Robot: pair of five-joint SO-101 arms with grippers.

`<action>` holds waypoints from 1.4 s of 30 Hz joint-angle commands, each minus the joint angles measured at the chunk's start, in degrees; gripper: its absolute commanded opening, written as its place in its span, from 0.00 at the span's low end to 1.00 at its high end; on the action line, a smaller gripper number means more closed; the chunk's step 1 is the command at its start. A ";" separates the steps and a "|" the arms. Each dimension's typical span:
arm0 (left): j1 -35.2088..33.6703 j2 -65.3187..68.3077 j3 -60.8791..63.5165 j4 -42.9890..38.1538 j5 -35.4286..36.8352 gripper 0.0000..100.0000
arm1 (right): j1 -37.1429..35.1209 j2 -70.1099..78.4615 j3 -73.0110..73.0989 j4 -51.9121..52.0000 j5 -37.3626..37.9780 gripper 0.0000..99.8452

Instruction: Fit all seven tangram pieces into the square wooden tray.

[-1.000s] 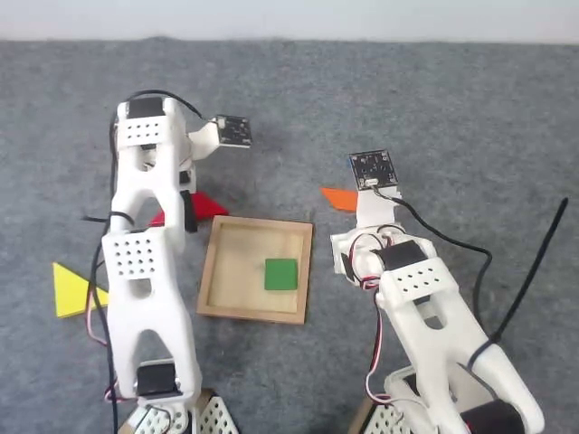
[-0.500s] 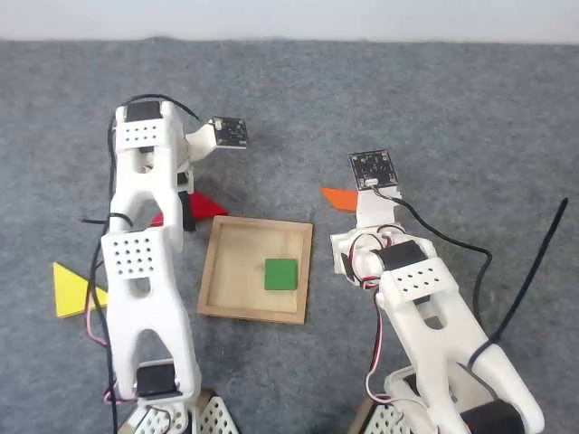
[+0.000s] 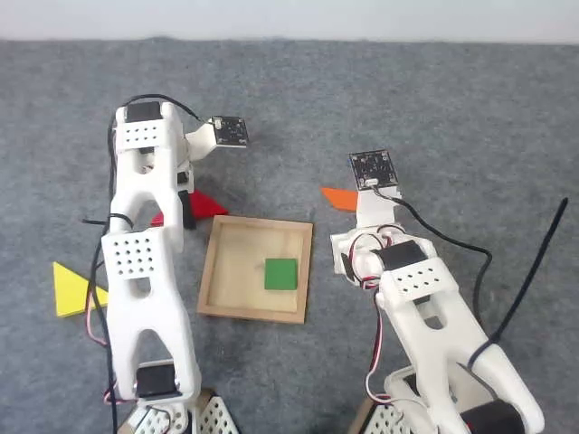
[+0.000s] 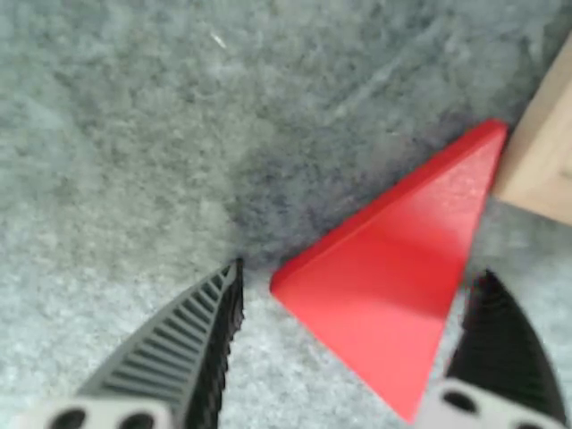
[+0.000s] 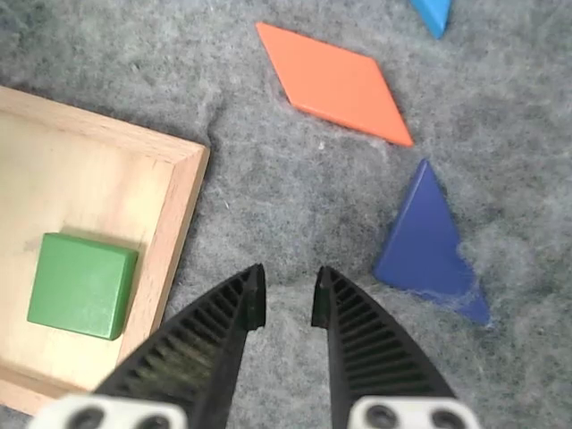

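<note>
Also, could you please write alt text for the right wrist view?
The right gripper, jaws narrowly parted and empty, hangs over grey carpet beside the wooden tray, which holds a green square; an orange parallelogram and dark blue triangle lie outside.

surface point(image 3: 452, 108): grey felt | wooden tray point(image 3: 262, 222) mid | red triangle point(image 4: 393, 268) just beside a tray corner | yellow triangle point(image 3: 71, 289) well apart | orange parallelogram point(image 5: 335, 83), dark blue triangle point(image 5: 424, 237), light blue piece point(image 5: 433, 11) on the tray's other side

Bright, even light throughout, with only soft, faint shadows.
</note>
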 commanded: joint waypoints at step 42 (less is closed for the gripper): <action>2.46 -34.55 20.88 8.79 2.90 0.20 | 0.92 -3.03 -0.88 -0.48 1.32 0.11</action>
